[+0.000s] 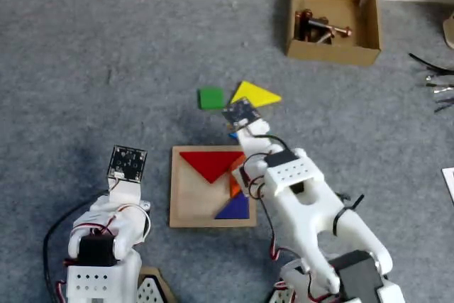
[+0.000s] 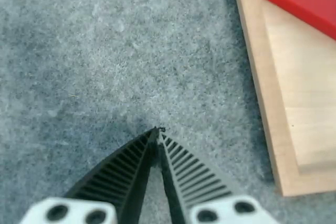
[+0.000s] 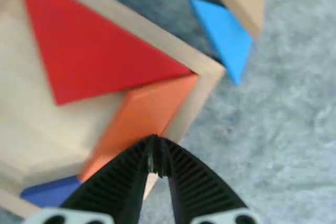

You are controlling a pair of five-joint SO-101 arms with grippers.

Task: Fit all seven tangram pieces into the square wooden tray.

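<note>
Currently mid-fill: tray (image 1: pixel 188 200) holds red triangle (image 1: pixel 209 163) and orange piece (image 3: pixel 142 116). Right gripper (image 3: pixel 156 153), pressed together, sits over orange piece, probably nudging it. Left gripper (image 2: pixel 157 132) likewise, left of tray. Next: open, grab green square (image 1: pixel 211 98), far side.

left fingers (image 2: pixel 126 174): I'm seeing ribbed, matt plastic
wooden tray (image 2: pixel 260 77): showing bare wood, smooth and matt
red triangle (image 3: pixel 89 45): looking smooth, evenly painted
table cover (image 2: pixel 105 51): looking like fuzzy, rough cloth

2 white arms (image 1: pixel 106 235), black ribbed grippers (image 2: pixel 157 134)
</note>
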